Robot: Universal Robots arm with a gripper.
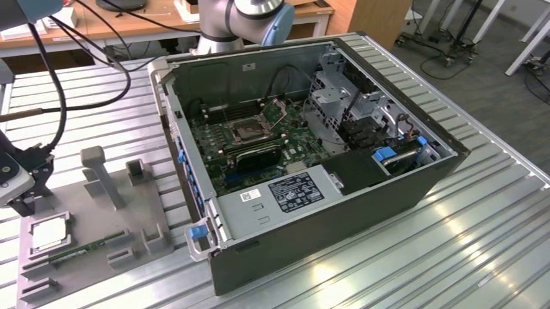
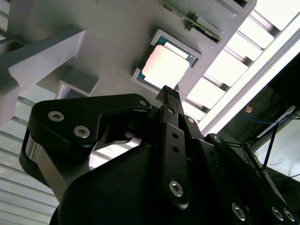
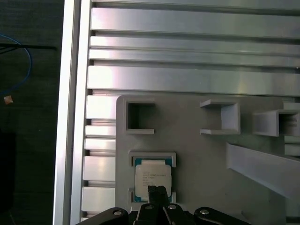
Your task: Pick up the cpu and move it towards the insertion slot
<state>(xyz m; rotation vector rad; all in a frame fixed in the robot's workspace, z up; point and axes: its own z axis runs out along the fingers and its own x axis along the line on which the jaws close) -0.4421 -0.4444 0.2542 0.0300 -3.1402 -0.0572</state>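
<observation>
Fingers pressed together, nothing btwn them; gripper hangs over one edge of the cpu, no contact. Cpu lies flat in its pocket on the grey holder plate, well apart from the insertion slot inside the PC case. Risk: going down w/ tips together they'd jab its top or tilt the cpu, no grasp.

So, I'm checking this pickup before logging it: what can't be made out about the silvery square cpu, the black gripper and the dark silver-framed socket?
Gap: in both wrist views the black gripper overlaps the silvery square cpu; how far above it the gripper is, is unclear.
Cpu's near edge: hidden behind the gripper in the first wrist view.
Dark silver-framed insertion slot: too small in the exterior view to see inside.
</observation>
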